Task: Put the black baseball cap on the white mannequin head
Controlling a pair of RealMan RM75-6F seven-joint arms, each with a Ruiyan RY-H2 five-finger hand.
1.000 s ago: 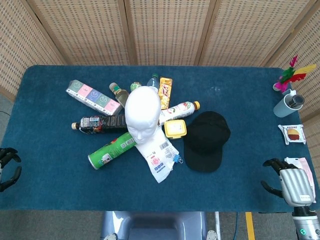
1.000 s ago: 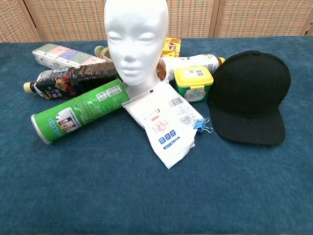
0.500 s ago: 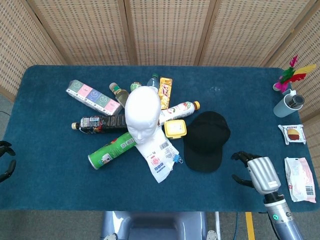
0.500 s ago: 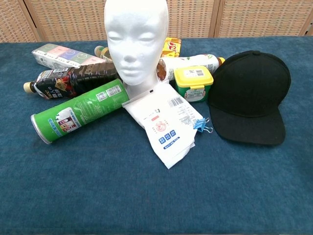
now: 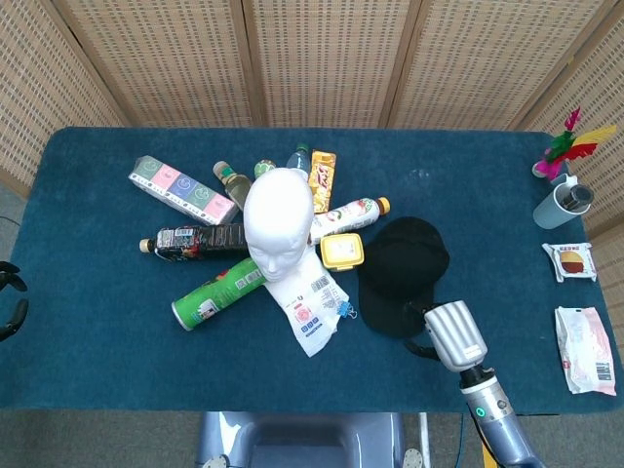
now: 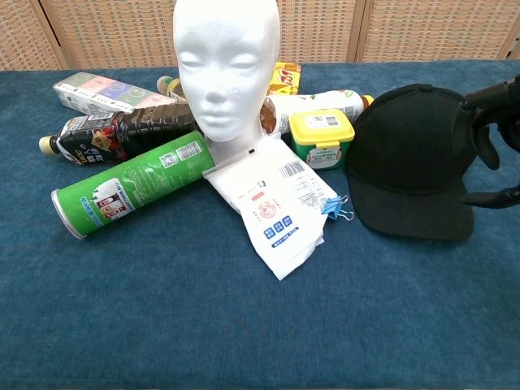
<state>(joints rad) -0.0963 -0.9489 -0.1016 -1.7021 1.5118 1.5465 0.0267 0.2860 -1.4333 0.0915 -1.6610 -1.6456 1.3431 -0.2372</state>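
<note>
The black baseball cap [image 5: 401, 273] lies crown up on the blue table [image 5: 97, 361], right of the middle and a little toward the near edge, with its brim pointing at that near edge, so its long axis runs from the far edge to the near one. The right hand [image 5: 450, 334] hangs at the cap's near-right side, just beside the brim; in the chest view its dark fingers [image 6: 487, 146] are spread apart and hold nothing, reaching in toward the crown from the right without a clear touch. The cap therefore lies to the left of these fingers and slightly toward the far edge, and a grasp would likely come across the brim or the side of the crown. The left hand [image 5: 10, 297] shows only as a sliver at the table's left edge, well apart from the cap, and its fingers are about half open; the right hand is plainly the nearer one. The white mannequin head [image 5: 276, 222] stands upright near the middle of the table, left of the cap, facing the near edge. Between cap and head sits a small yellow-lidded tub [image 5: 341, 252], and a printed white pouch [image 5: 312, 307] with a blue clip lies in front of the head.
</note>
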